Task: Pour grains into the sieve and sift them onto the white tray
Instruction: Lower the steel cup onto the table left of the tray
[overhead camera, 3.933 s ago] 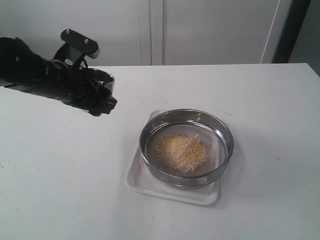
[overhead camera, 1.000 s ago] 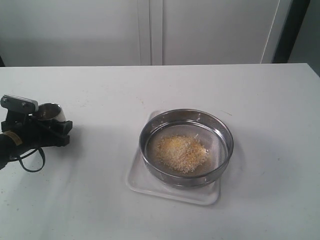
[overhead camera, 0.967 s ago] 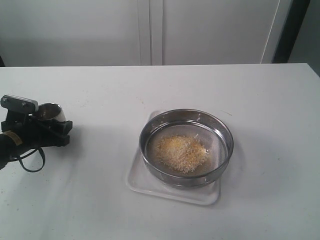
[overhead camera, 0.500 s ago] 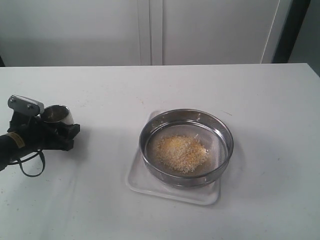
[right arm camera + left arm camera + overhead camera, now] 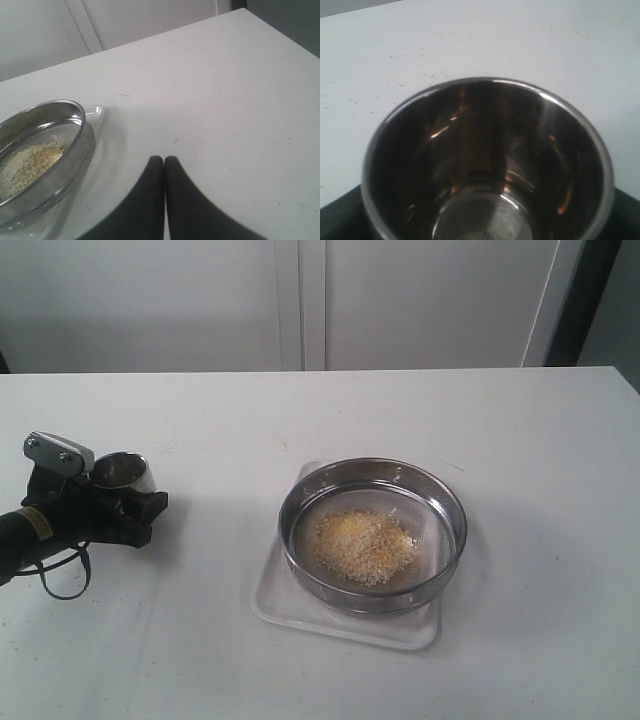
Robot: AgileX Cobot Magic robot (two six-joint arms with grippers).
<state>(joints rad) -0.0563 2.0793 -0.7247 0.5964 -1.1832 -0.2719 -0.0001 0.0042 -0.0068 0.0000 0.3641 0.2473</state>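
Two stages: pouring looks finished; sifting not begun.
Grains [image 5: 362, 545]: heaped mid-mesh in the sieve [image 5: 372, 468].
Sieve: sits on the white tray [image 5: 275, 605].
Left gripper [image 5: 125, 502]: low over the table, well apart from the sieve; jaws wide around the steel cup [image 5: 122, 472], empty inside. It seems gripped, but contact is hidden.
Right gripper [image 5: 164, 160]: fingers pressed together, holding nothing, near the sieve.
Next: park the cup, grasp the sieve rim, shake it level above the tray.

Legible text, brands, numbers, signs: none.
Item: one small yellow sticker [image 5: 38, 523] on the left arm [image 5: 15, 540], at the left of the scene. It carries dark print that is too small to read.
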